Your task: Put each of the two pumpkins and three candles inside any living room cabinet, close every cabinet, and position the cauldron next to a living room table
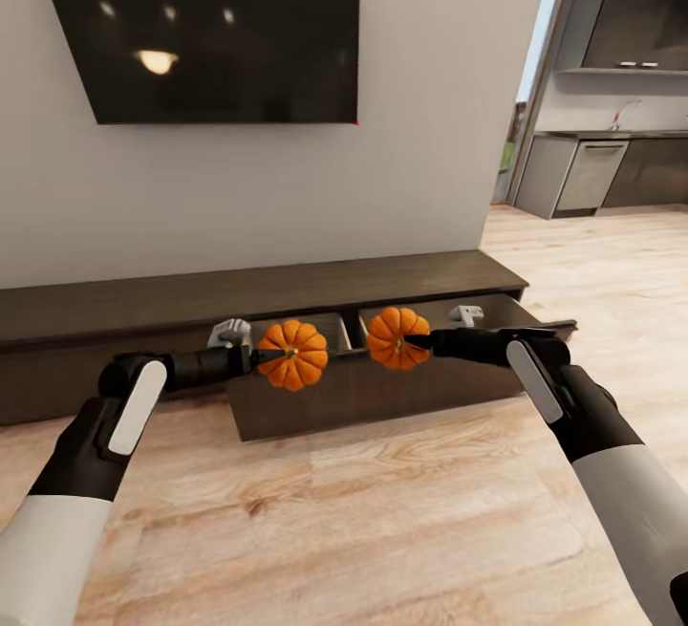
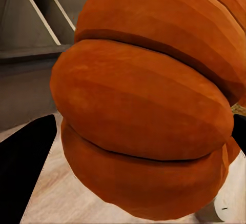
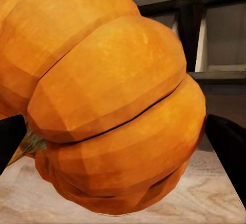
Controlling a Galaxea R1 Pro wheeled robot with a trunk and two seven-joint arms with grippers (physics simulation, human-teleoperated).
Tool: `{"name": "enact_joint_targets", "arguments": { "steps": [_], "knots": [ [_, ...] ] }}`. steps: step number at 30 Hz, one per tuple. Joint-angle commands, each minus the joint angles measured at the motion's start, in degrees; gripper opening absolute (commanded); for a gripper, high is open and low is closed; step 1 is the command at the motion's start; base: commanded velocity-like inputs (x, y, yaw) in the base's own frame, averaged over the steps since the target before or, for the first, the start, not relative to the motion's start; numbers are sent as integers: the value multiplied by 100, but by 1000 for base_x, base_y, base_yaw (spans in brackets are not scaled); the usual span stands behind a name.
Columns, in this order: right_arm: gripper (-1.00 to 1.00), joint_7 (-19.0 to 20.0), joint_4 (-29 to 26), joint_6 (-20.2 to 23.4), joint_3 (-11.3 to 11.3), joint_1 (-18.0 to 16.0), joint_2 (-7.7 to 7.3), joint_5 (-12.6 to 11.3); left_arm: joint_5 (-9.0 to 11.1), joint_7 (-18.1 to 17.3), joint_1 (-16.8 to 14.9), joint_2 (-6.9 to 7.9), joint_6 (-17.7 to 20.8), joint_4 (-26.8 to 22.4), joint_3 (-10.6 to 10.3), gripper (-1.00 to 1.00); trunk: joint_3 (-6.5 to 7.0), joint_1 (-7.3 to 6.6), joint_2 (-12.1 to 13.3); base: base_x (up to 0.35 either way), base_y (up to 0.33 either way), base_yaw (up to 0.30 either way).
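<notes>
Each of my grippers holds a bright orange ribbed pumpkin. The left gripper (image 1: 277,356) is shut on the left pumpkin (image 1: 293,355), which also looms large in the left wrist view (image 2: 148,106) beside a dark finger (image 2: 25,172). My right gripper (image 1: 413,340) is shut on the right pumpkin (image 1: 396,337), seen close up with its stem in the right wrist view (image 3: 107,106). Both pumpkins hang in front of the pulled-out drawers (image 1: 382,395) of the long dark-brown cabinet (image 1: 239,296). The pumpkins partly hide the drawer interiors. Candles, cauldron and table are out of view.
A large black TV (image 1: 205,24) hangs on the grey wall above the cabinet. Light wooden floor (image 1: 334,521) lies between me and the open drawers. Past the wall's end at the right, a kitchen with dark cupboards (image 1: 612,158) opens up.
</notes>
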Motion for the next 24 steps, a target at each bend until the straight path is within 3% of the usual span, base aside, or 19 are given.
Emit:
{"name": "enact_joint_targets", "arguments": {
  "steps": [1,14,24],
  "knots": [
    [-100,18,-3,16,6,-5,-5,-1,-31,-30,-3,3,11,-4,8,-100,-6,1,-2,246,67,0],
    [-100,-7,-3,9,20,-5,-32,6,-13,-53,-3,-15,13,-28,13,-100,-6,1,-2,324,20,-100],
    [-100,-8,-4,12,24,-5,-28,8,-10,-56,-3,-23,16,-78,-6,-100,-6,1,-2,323,-110,-158]
  ]
}}
